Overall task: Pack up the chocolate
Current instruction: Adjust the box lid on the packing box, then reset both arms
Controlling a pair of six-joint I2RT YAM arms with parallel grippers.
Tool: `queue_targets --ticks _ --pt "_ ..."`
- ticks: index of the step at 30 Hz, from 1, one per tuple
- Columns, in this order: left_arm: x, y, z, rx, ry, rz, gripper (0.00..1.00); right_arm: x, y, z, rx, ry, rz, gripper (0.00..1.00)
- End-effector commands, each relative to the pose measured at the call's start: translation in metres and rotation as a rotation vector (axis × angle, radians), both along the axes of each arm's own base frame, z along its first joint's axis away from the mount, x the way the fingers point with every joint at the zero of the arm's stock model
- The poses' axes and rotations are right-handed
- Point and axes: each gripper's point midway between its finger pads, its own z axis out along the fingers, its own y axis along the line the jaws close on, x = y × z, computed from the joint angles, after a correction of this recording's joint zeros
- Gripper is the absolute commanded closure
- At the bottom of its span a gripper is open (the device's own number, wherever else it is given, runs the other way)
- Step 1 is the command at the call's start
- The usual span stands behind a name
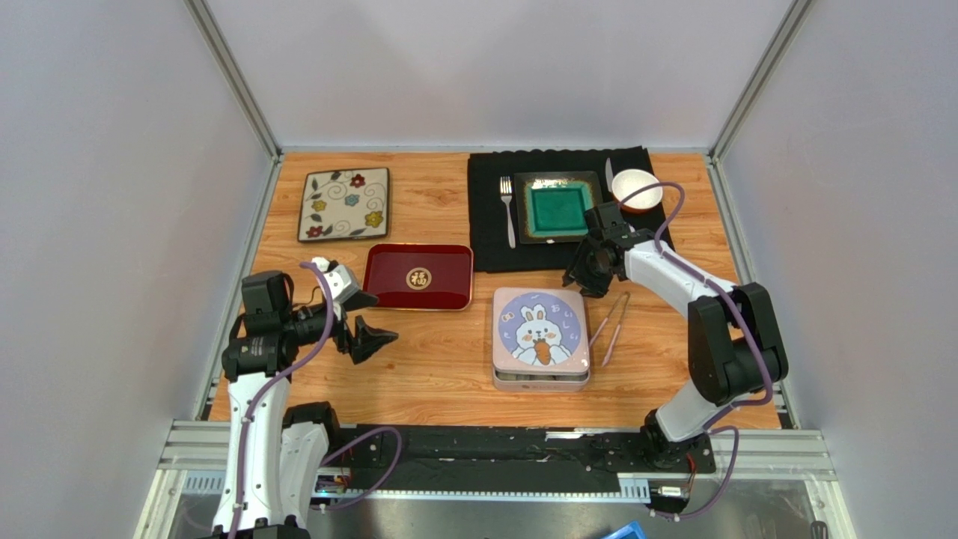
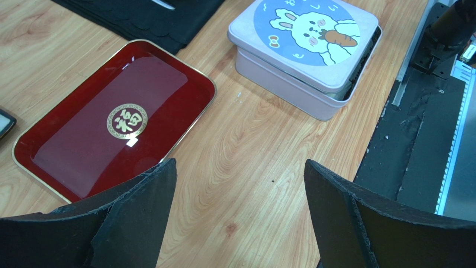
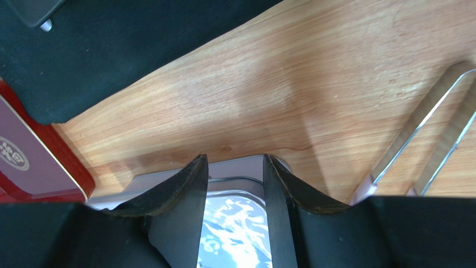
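No chocolate shows in any view. A pale lilac square tin (image 1: 541,337) with a rabbit on its lid stands not fully shut at the front middle; it also shows in the left wrist view (image 2: 304,42) and the right wrist view (image 3: 234,223). An empty red tray (image 1: 418,276) with a gold emblem lies left of it, seen too in the left wrist view (image 2: 84,139). My left gripper (image 1: 377,337) hangs wide open and empty over bare wood (image 2: 240,167) near the tray's front corner. My right gripper (image 1: 585,275) hovers over the tin's far edge (image 3: 234,159), jaws a narrow gap apart, holding nothing.
Metal tongs (image 1: 613,320) lie on the wood right of the tin, near my right gripper (image 3: 424,134). At the back, a black mat (image 1: 495,225) holds a green plate (image 1: 559,208), a fork (image 1: 507,210) and a white bowl (image 1: 636,189). A floral plate (image 1: 344,203) lies back left.
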Motion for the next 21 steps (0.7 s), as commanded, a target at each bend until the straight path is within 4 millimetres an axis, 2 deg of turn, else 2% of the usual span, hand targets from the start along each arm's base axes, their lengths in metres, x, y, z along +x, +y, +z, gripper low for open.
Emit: queue_targets --ticks 1,5,12,14,16,18,19,20,21 --pt "0.003 -0.001 0.013 0.000 -0.050 -0.008 0.08 0.010 0.005 0.028 0.005 -0.088 -0.017 0.56" --pt "0.002 0.000 0.013 0.006 -0.052 -0.004 0.08 0.005 0.006 0.033 -0.004 -0.096 -0.007 0.55" --pt "0.009 0.004 0.011 0.012 -0.041 0.032 0.05 0.000 -0.009 0.061 -0.060 -0.152 -0.012 0.55" --pt "0.011 0.005 0.010 0.016 -0.031 0.049 0.02 -0.001 -0.015 0.077 -0.075 -0.197 -0.010 0.55" --pt "0.013 0.009 0.009 0.030 -0.022 0.071 0.02 -0.003 -0.010 0.094 -0.045 -0.253 0.028 0.53" --pt "0.015 0.010 0.006 0.037 -0.012 0.083 0.02 -0.009 -0.006 0.132 -0.025 -0.399 0.087 0.51" --pt "0.015 0.011 0.006 0.037 -0.012 0.085 0.02 -0.017 0.002 0.139 -0.010 -0.437 0.136 0.49" --pt "0.016 0.011 0.005 0.036 -0.009 0.090 0.02 -0.025 0.004 0.165 0.005 -0.537 0.183 0.44" --pt "0.017 0.011 0.003 0.031 0.002 0.100 0.02 -0.030 0.006 0.176 0.017 -0.577 0.203 0.13"
